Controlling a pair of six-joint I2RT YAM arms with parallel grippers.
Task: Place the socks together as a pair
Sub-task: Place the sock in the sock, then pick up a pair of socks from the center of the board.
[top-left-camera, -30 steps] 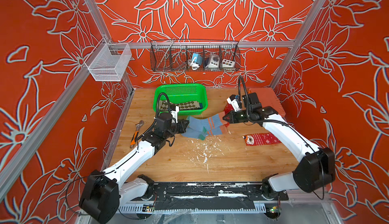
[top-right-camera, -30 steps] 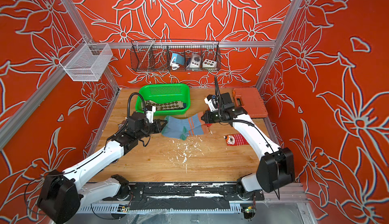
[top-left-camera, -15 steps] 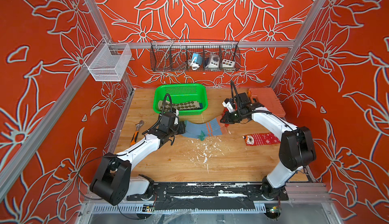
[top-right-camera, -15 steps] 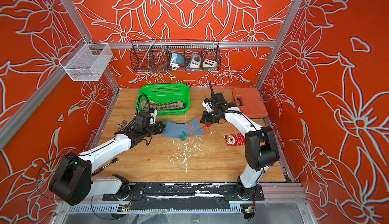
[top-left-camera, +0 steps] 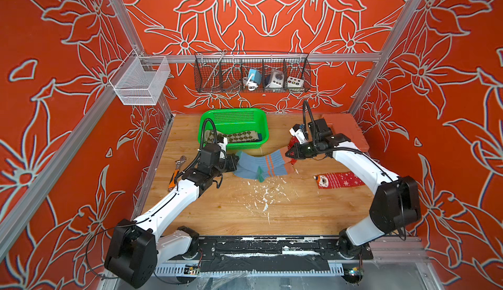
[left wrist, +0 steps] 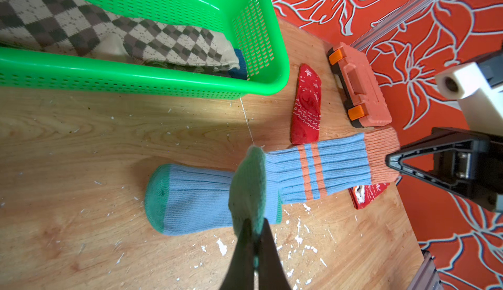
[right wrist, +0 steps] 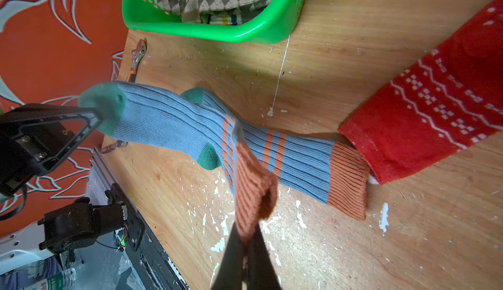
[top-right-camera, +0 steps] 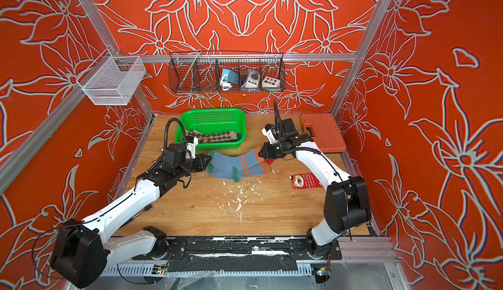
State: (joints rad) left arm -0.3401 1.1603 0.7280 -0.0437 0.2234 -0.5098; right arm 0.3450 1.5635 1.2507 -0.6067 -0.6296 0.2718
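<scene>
Where the two arms meet over the wooden table [top-left-camera: 245, 212], a top view shows a blue sock [top-left-camera: 277, 156] with orange stripes strung between them. The left gripper [top-left-camera: 236, 163] is clamped on its green toe, and the right gripper [top-left-camera: 287, 154] is clamped on its orange cuff. Behind them stands a green basket [top-left-camera: 234, 111] holding checked socks [top-left-camera: 239, 136]. A red sock [top-left-camera: 339, 180] with a bear on it lies flat under the right arm, and a wrench [top-left-camera: 177, 170] lies at the left edge. In both top views an orange case [top-right-camera: 322, 133] sits in the far right corner.

From the left wrist, the fingers [left wrist: 268, 237] are pinched together on the green toe, and the sock runs off to the right gripper [left wrist: 389, 162]. Below it a second blue sock [left wrist: 196, 198] lies flat on the wood, lined up with the held one. Another red sock [left wrist: 306, 111] lies between the basket [left wrist: 136, 76] and the case [left wrist: 359, 87] — apart from both.

From the right wrist, the fingers [right wrist: 236, 250] are shut tight on the bunched orange cuff, which is lifted off the table. The held sock sags toward the left gripper [right wrist: 94, 111]. The second blue sock [right wrist: 299, 160] rests beneath it — its cuff touches the open end of a red sock [right wrist: 435, 106], though I cannot tell whether they overlap.
</scene>
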